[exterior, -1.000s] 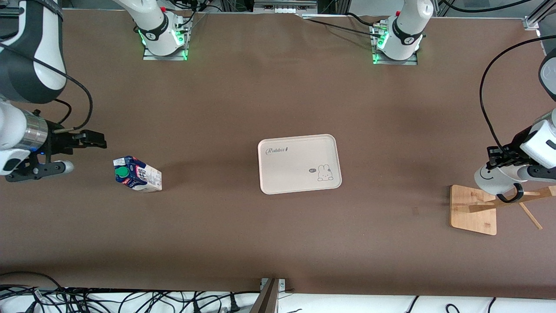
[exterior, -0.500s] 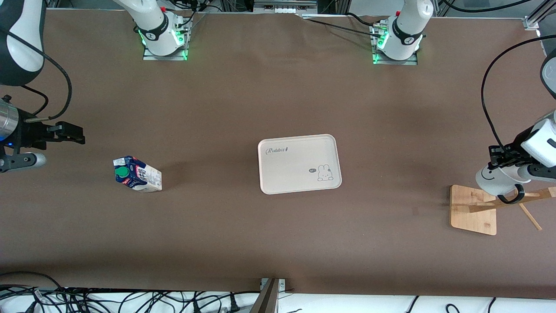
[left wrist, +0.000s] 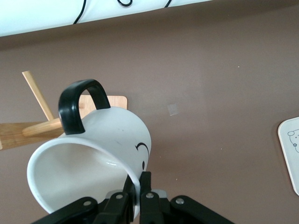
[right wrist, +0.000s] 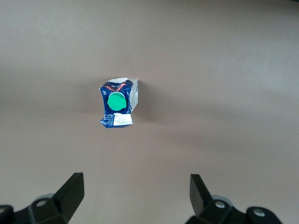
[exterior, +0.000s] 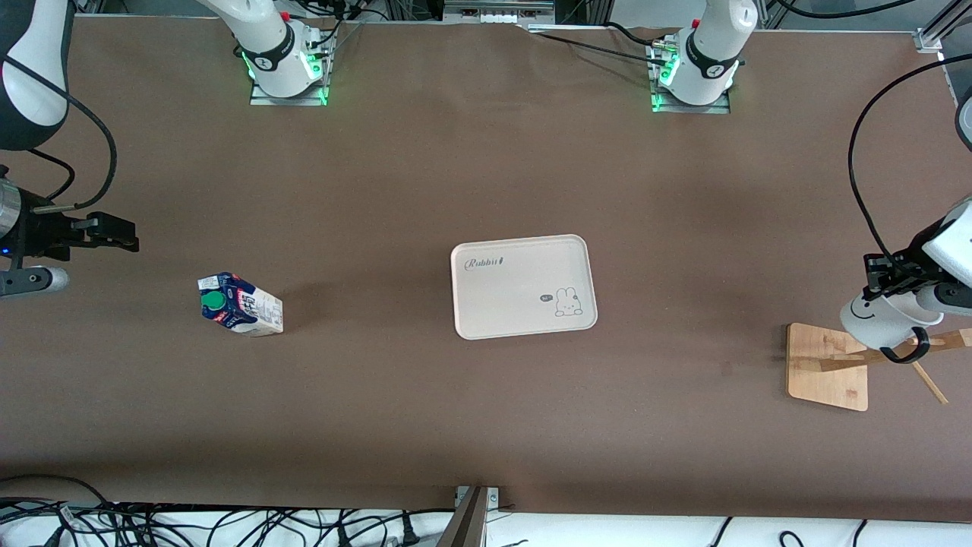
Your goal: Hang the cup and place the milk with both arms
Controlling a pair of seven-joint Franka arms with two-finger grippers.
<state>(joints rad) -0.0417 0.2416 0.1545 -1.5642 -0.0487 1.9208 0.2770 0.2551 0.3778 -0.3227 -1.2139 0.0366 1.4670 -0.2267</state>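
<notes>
My left gripper [exterior: 885, 279] is shut on the rim of the cup [exterior: 873, 320], a white mug with a smiley face. It holds the cup tilted over the wooden rack [exterior: 824, 365]. The cup's black handle [exterior: 909, 351] is at the rack's peg [exterior: 938, 342]. In the left wrist view the cup [left wrist: 93, 154] fills the frame above my left gripper [left wrist: 139, 186], with its handle [left wrist: 74, 105] against the peg [left wrist: 44, 127]. The milk [exterior: 239, 305] stands on the table toward the right arm's end. My right gripper [exterior: 114, 230] is open, up in the air beside it. The right wrist view shows the milk [right wrist: 119, 103] ahead of the open right gripper [right wrist: 135, 186].
A cream tray [exterior: 516, 300] with a rabbit drawing lies in the middle of the table; its corner shows in the left wrist view [left wrist: 292, 154]. Cables run along the table's edge nearest the front camera [exterior: 228, 524]. The arms' bases stand at the table's edge farthest from the front camera.
My right gripper has drawn back from the milk toward the right arm's end of the table. My left gripper has carried the cup a little along the rack's peg, toward the left arm's end.
</notes>
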